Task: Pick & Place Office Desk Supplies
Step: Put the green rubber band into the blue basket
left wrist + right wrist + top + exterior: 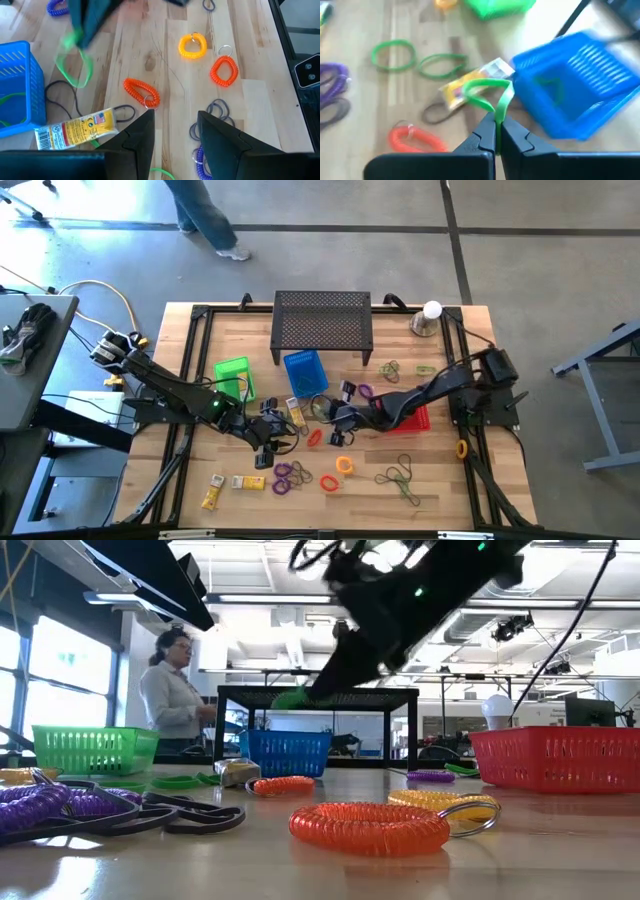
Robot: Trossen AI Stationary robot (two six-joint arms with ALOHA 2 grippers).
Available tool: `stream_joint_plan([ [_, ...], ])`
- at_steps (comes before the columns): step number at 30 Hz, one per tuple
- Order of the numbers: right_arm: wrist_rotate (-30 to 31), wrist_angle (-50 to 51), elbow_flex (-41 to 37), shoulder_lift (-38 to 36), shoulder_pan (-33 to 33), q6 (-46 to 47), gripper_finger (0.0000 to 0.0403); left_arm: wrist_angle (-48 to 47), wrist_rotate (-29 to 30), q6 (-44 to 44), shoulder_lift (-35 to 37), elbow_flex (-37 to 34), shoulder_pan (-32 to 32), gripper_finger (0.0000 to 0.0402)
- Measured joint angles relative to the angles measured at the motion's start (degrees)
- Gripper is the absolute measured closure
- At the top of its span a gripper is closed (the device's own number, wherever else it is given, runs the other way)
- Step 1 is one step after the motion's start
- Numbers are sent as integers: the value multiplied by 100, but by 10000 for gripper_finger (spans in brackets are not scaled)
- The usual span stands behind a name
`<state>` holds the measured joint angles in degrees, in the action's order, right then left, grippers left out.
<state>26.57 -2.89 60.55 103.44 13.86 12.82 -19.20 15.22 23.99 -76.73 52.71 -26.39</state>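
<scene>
Office desk supplies lie scattered on the wooden table: orange coil loops (pixel 329 481), a yellow coil (pixel 344 465), purple loops (pixel 290 473), green bands (pixel 400 475) and yellow packets (pixel 250 482). My right gripper (pixel 496 131) is above the table near the blue basket (pixel 575 80), shut on a green band (pixel 485 92). My left gripper (pixel 175 135) hovers open over the table's middle with nothing between its fingers. An orange coil (pixel 142 92) lies flat just beyond its fingertips, next to a yellow packet (pixel 75 131). My right gripper pinches the green band's one end (pixel 498 114) between its two fingertips. The fingers slant downward. The band is lifted clear of the table and its loop (pixel 75 65) sticks out beyond the fingertips.
A green basket (pixel 233 375), the blue basket (pixel 305 372) and a red basket (pixel 412 420) stand mid-table. A black perforated stand (pixel 322 325) and a silver cup with a white ball (pixel 428 318) are at the far edge. A person (pixel 175 685) stands beyond the table.
</scene>
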Motion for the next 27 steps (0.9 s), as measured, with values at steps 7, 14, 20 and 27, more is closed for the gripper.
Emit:
stream_joint_plan([
  [7,504,-515,32,-264,-207,-689,400,7,0,0,2,-7,2,258],
  [14,302,-702,15,-226,-811,-816,400,-8,-1,0,0,-11,1,258],
  [20,-129,-788,13,-207,-1173,-829,400,-9,0,-13,2,-11,2,258],
  [27,-308,-771,13,-207,-1375,-847,400,-9,0,-11,0,-11,1,258],
])
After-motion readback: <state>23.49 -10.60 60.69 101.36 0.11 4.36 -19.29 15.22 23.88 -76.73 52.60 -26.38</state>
